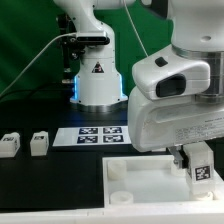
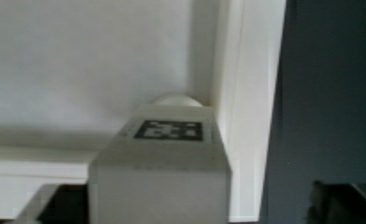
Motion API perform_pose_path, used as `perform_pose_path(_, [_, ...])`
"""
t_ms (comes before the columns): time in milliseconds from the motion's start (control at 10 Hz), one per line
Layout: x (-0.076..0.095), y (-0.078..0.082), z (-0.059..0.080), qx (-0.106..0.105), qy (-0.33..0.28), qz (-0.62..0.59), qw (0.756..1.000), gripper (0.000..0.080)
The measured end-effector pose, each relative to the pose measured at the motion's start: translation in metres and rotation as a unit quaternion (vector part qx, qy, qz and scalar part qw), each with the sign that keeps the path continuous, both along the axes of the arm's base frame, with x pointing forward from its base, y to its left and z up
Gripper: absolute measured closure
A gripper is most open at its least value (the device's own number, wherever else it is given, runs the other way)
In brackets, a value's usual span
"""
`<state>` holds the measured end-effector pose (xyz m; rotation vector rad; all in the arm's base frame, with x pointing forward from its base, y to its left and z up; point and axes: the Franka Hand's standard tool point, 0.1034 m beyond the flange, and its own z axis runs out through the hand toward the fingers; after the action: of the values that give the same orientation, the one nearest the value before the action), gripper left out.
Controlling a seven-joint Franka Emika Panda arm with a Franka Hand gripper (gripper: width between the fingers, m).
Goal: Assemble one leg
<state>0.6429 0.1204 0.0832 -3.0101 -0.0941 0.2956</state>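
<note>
A white leg (image 1: 201,170) with a black-and-white tag stands upright on the large white panel (image 1: 140,178), near its edge at the exterior view's right. My gripper (image 1: 198,162) is down around it. In the wrist view the leg (image 2: 159,170) lies against one dark finger (image 2: 52,205), while the other finger (image 2: 352,200) stands apart from it with a gap, so the jaws are open. A rounded white bump (image 2: 180,101) shows past the leg's far end. Two more legs (image 1: 10,145) (image 1: 38,143) lie on the table at the exterior view's left.
The marker board (image 1: 98,135) lies behind the panel, in front of the arm's white base (image 1: 98,78). The panel's edge (image 2: 246,110) runs beside the leg, with dark table beyond it. A raised corner piece (image 1: 118,172) sits on the panel's left.
</note>
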Motion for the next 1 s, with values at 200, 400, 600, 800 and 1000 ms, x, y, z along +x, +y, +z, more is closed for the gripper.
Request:
perform_pose_path(200, [0.0003,-0.0009,0.0001,-0.005,0.002,-0.022,1.0,0.0403])
perform_pose_path(400, [0.0005,-0.0025,-0.0001,-0.028,0.014,-0.135,0.99,0.0501])
perform_pose_path(600, [0.0005,-0.0025,-0.0002,-0.045,0.024,-0.218,0.975,0.0502])
perform_pose_path(800, [0.0023,-0.0051,-0.0033,-0.062,0.022,-0.334,0.94,0.0503])
perform_pose_path(1000, [0.0007,-0.008,-0.0039,-0.055,0.019,-0.443,0.895,0.0502])
